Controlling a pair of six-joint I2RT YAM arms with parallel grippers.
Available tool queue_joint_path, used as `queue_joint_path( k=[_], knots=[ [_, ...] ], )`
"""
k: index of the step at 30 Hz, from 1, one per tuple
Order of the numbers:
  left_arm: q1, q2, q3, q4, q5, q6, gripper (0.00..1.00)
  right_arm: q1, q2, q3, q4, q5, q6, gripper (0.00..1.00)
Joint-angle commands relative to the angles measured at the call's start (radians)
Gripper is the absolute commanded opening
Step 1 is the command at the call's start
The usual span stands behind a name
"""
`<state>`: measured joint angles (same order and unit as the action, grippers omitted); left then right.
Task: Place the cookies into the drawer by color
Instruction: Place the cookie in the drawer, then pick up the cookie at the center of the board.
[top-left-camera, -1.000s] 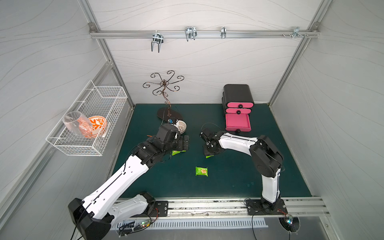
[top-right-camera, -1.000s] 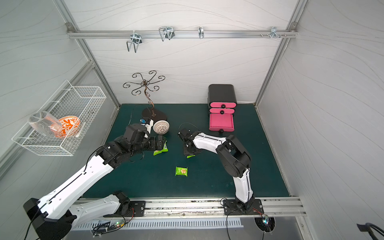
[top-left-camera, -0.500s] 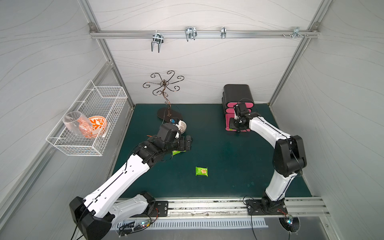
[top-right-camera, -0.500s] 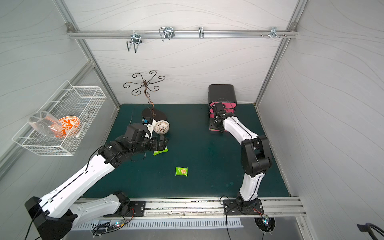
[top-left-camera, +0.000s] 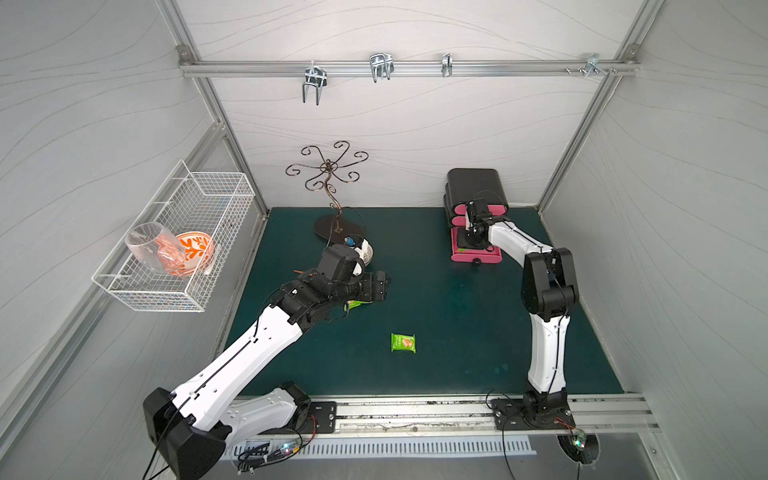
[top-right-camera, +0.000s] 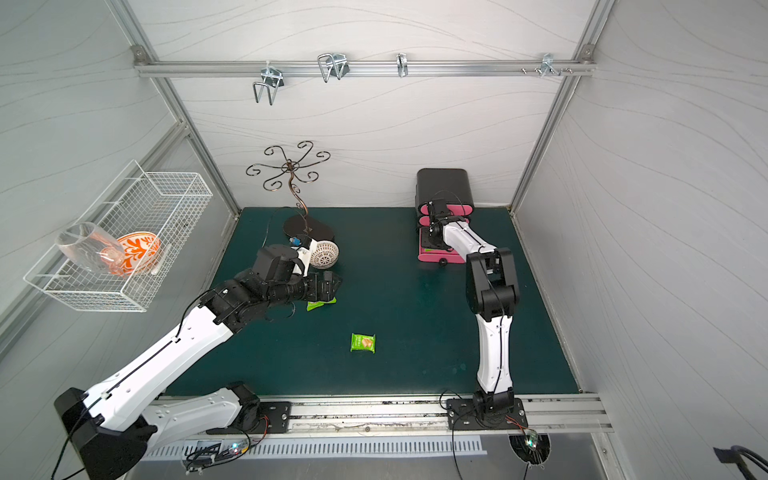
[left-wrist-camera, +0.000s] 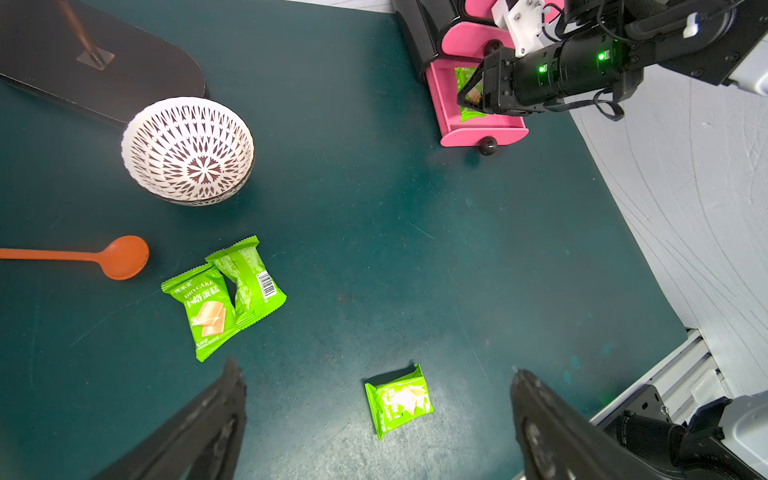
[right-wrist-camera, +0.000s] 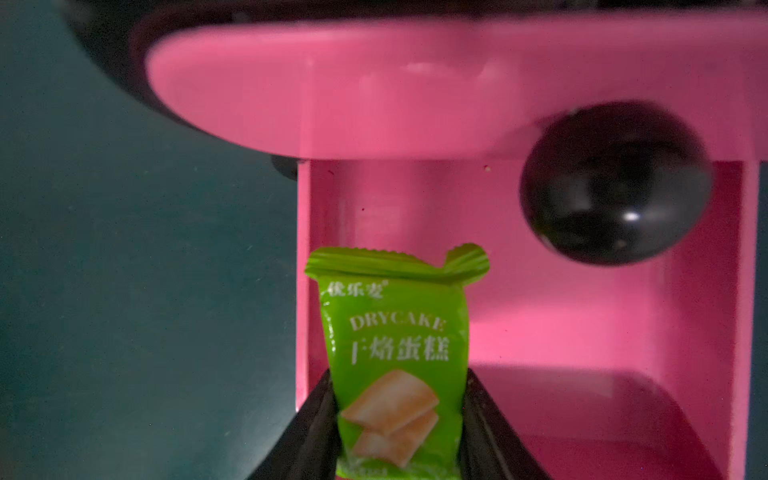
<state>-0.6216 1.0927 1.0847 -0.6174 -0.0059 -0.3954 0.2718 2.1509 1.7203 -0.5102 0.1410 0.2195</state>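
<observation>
right pincer (right-wrist-camera: 399, 374) clamped on green cookie (right-wrist-camera: 395, 328), far right of table (left-wrist-camera: 374, 232) | cookie hung within the pulled-out bottom drawer (right-wrist-camera: 582, 332), long axis pointing down into it; release looked sufficient | left pincer (left-wrist-camera: 372, 365) apart over loose green cookies (left-wrist-camera: 208, 307), left-centre

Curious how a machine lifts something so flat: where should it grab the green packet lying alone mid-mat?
Probably from straight above, jaws pinching the plump middle of the green packet across its smooth side edges. It lies flat, picture up, alone on the mat, so nothing blocks a descent; the crimped ends look thin.
</observation>
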Motion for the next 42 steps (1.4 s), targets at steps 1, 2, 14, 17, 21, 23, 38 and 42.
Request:
queue_joint_path(
  k=[1,2,14,17,21,23,38,42],
  knots=[
    [0.003,0.002,0.018,0.044,0.010,0.016,0.99,0.007,0.028,0.026,0.009,0.004,-0.016,0.54],
    [0.003,0.004,0.020,0.043,0.011,0.017,0.99,0.010,0.023,0.023,0.009,0.013,-0.016,0.58],
    [0.003,0.006,0.024,0.044,-0.010,0.017,0.99,0.084,-0.320,-0.215,0.031,-0.133,-0.067,0.62],
    [0.006,-0.013,0.011,0.044,-0.039,0.020,0.99,0.227,-0.548,-0.470,0.112,-0.223,-0.231,0.63],
    [0.011,-0.029,0.005,0.028,-0.064,0.035,0.99,0.457,-0.748,-0.721,0.146,-0.253,-0.447,0.64],
    [0.014,-0.035,0.002,0.019,-0.069,0.039,0.99,0.545,-0.793,-0.808,0.177,-0.287,-0.528,0.65],
    [0.018,-0.083,-0.030,0.003,-0.069,0.007,0.99,0.696,-0.565,-0.835,0.282,-0.417,-0.769,0.79],
    [0.017,-0.092,-0.038,0.001,-0.072,0.001,0.99,0.706,-0.471,-0.788,0.301,-0.401,-0.780,0.79]
  ],
)
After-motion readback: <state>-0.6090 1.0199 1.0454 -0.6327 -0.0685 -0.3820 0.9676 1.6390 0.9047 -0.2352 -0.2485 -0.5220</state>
